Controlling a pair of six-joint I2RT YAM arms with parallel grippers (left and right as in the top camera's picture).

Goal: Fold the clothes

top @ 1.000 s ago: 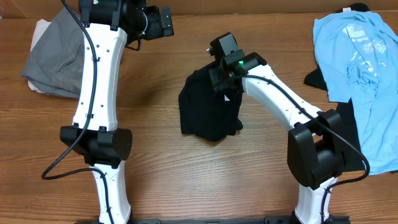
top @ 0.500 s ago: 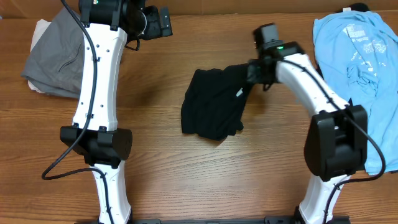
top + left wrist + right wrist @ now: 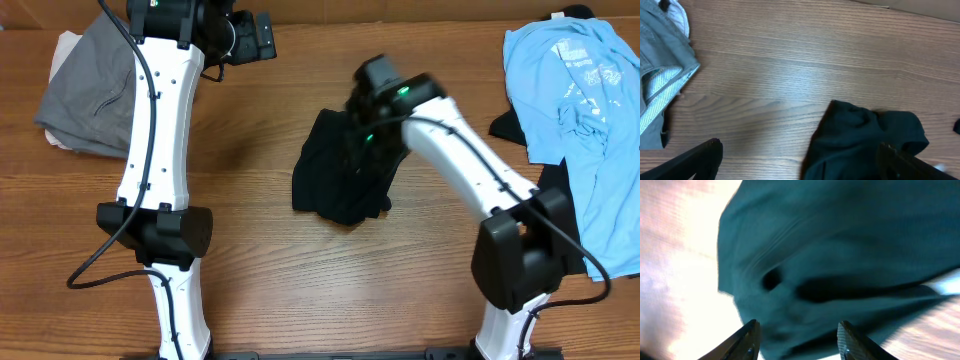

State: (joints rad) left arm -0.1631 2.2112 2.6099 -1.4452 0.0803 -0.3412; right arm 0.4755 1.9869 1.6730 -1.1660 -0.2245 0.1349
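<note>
A crumpled black garment [image 3: 335,180] lies in the middle of the wooden table. My right gripper [image 3: 360,120] hovers over its upper right part. In the right wrist view my right gripper [image 3: 799,325] is open, with the black garment [image 3: 840,255] close beneath the fingers and nothing gripped. My left gripper [image 3: 262,35] is held high at the back of the table. In the left wrist view my left gripper [image 3: 800,147] is wide open and empty, with the black garment [image 3: 865,135] below it.
A folded grey garment [image 3: 90,90] lies at the far left, also in the left wrist view [image 3: 660,90]. A light blue shirt [image 3: 585,120] is spread at the right edge over another black cloth [image 3: 560,215].
My right gripper swung out to the right past the black garment, then came back left over its upper part. The left arm has not moved.
</note>
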